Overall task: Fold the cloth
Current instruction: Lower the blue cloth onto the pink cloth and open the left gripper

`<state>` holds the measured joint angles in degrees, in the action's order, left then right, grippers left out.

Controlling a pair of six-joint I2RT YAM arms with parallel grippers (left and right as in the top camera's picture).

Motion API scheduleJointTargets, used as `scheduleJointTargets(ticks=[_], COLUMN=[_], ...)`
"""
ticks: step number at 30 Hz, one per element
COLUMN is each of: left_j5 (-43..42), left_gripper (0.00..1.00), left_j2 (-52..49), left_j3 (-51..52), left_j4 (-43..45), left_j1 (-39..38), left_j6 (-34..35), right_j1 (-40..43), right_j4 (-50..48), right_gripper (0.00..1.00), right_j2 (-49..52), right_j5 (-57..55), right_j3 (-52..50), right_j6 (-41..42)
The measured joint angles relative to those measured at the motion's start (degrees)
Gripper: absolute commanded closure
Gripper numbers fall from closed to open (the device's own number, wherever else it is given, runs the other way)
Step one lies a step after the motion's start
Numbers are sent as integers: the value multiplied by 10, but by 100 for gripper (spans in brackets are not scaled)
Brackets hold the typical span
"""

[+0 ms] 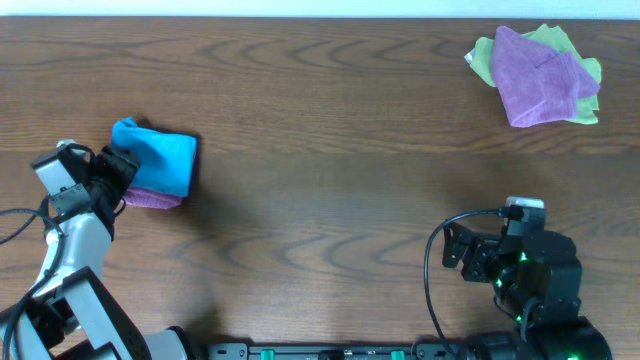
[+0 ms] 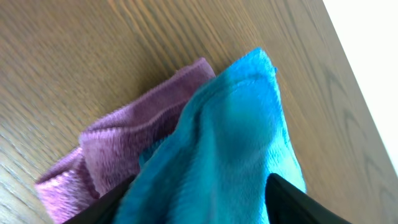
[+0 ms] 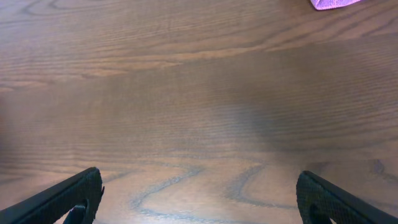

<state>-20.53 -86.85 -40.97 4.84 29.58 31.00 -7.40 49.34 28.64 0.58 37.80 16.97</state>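
The turquoise cloth (image 1: 160,153) lies folded at the table's left, resting partly on a folded purple cloth (image 1: 152,199). In the left wrist view the cloth (image 2: 236,143) fills the space between my fingers, with the purple cloth (image 2: 124,149) under it to the left. My left gripper (image 1: 118,172) is at the cloth's left edge, its jaws (image 2: 196,208) apart around the cloth. My right gripper (image 1: 458,252) is open and empty over bare wood (image 3: 199,199) near the front right.
A crumpled purple cloth (image 1: 540,78) lies on a lime-green cloth (image 1: 560,45) at the back right; its edge shows in the right wrist view (image 3: 336,3). Wooden table (image 1: 330,140) throughout.
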Motion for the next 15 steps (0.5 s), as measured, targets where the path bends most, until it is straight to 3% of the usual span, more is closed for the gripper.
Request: scheduleJointTargets(ticks=[3, 10, 15], left_j5=[-1, -11, -16], left_gripper=[2, 5, 5], left_j2=[0, 7, 64], left_j3=[0, 0, 0], left_j4=[-4, -32, -80], left_j1=[7, 16, 16], left_j6=[4, 2, -13], right_j1=[0, 0, 0], right_j4=[0, 0, 0], right_gripper=[1, 1, 1], right_j2=[0, 0, 0], right_j5=[0, 0, 0], right_j3=[0, 0, 0], right_j6=[0, 0, 0])
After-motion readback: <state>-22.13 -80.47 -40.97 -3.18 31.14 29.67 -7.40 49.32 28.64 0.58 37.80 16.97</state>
